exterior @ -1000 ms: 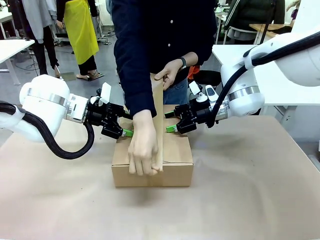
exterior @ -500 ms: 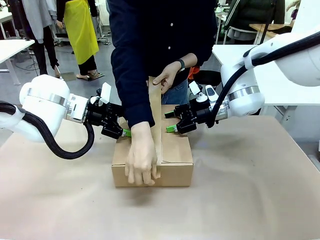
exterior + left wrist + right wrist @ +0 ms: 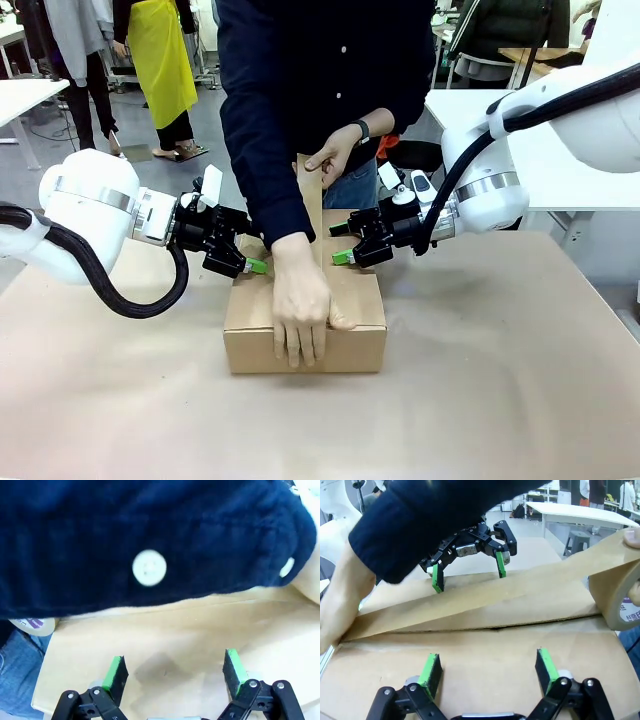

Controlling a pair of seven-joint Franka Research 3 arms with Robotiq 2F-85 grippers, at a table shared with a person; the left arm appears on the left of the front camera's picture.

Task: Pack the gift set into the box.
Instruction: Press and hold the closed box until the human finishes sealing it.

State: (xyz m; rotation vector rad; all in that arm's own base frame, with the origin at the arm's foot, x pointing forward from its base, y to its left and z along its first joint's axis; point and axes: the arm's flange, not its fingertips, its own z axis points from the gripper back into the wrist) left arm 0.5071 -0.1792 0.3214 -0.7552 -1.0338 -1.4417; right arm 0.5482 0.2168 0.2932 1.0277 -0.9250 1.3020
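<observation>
The brown cardboard box (image 3: 350, 335) stands mid-table with its flaps down; the gift set is hidden. One hand of the person (image 3: 302, 312) presses a strip of brown tape (image 3: 485, 594) over the box's near edge. The other hand holds the tape roll (image 3: 620, 597) above the far side. My left gripper (image 3: 255, 266) is open, its green pads (image 3: 116, 672) on the box top (image 3: 165, 645) at its left. On the box's right side my right gripper (image 3: 342, 258) is also open, spread over the closed flaps (image 3: 488, 669). Across the seam, the left gripper (image 3: 468, 571) faces it.
The person's dark sleeve (image 3: 149, 568) hangs close over my left gripper. Brown paper covers the table (image 3: 500, 400) around the box. White tables (image 3: 25, 95) and other people (image 3: 160, 60) stand behind.
The person's near hand is still at the box's near edge, and the tape strip is still held up. Both arms have stayed still.
</observation>
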